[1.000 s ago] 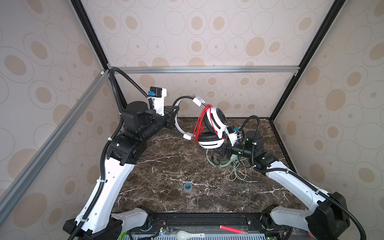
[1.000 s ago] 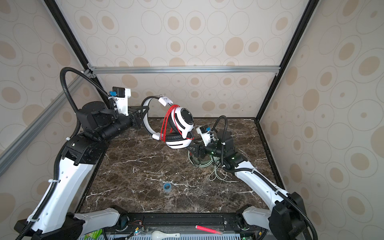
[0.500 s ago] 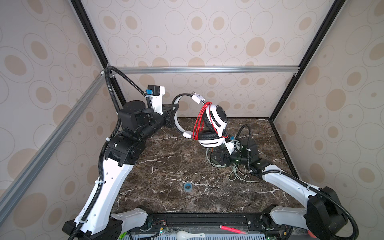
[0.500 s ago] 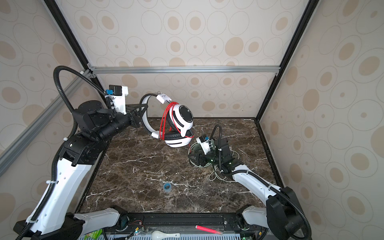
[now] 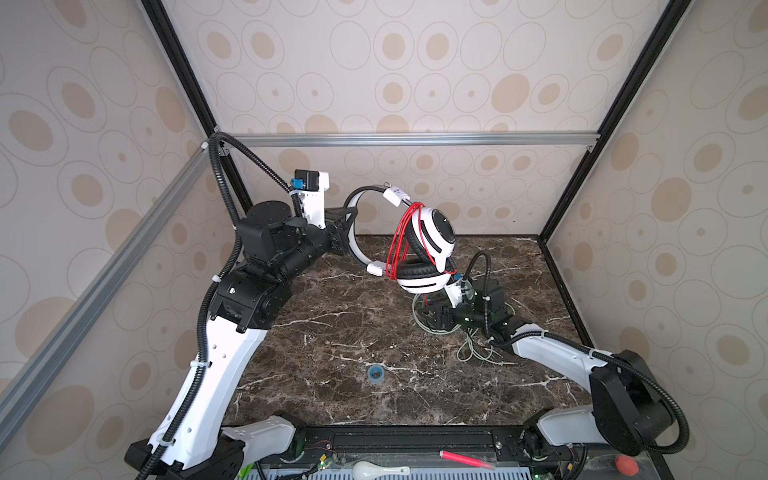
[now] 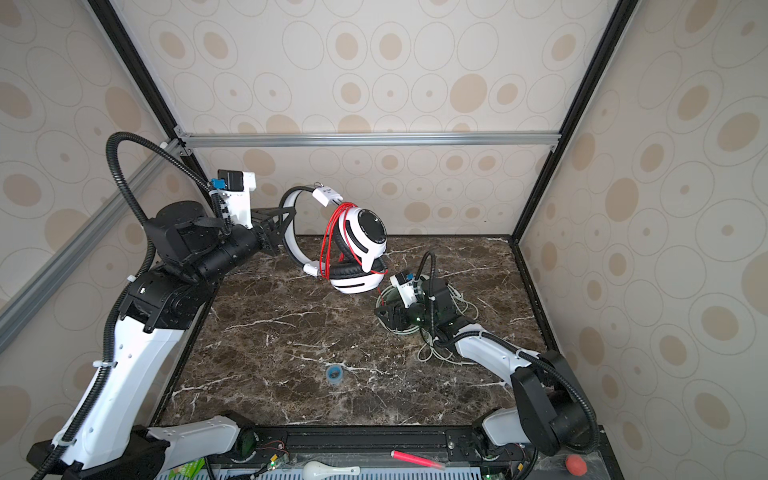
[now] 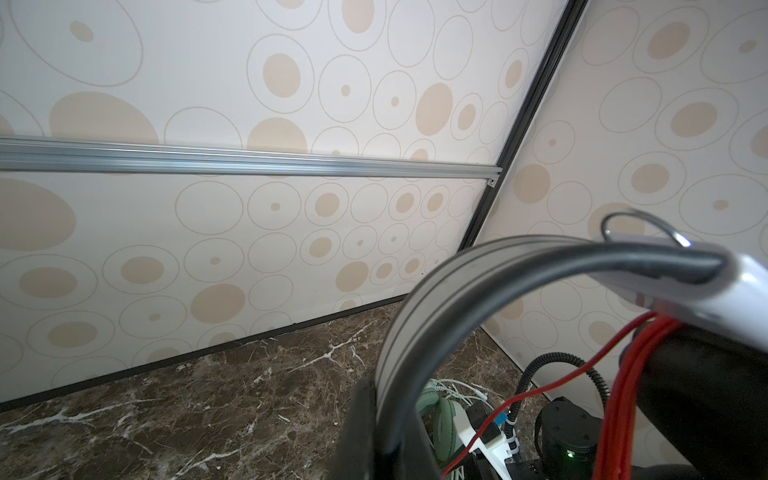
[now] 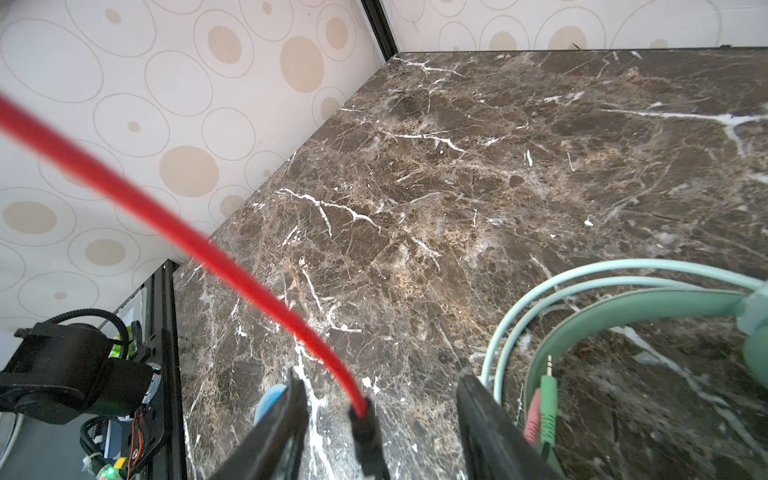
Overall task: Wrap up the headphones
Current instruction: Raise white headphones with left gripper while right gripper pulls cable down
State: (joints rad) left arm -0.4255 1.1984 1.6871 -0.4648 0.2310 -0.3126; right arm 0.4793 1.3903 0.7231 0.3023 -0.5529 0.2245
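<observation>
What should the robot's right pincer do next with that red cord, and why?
Probably shut the right pincer on the black plug ending the red cord. Its jaws stand open with the plug between them, ungripped. The left pincer holds the white-and-black headphones up by the headband, the cord already looped round them, so only this tail is left.

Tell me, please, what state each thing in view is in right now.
white-and-black headphones: held off the table by the headband.
red cord: mostly looped around those headphones; its end hangs free.
mint-green headphones: lying on the table.
pale cord: loose on the table, unwrapped.
left tool: shut on the white-and-black headphones' headband.
right tool: open, the red cord's end between its jaws, ungripped.
</observation>
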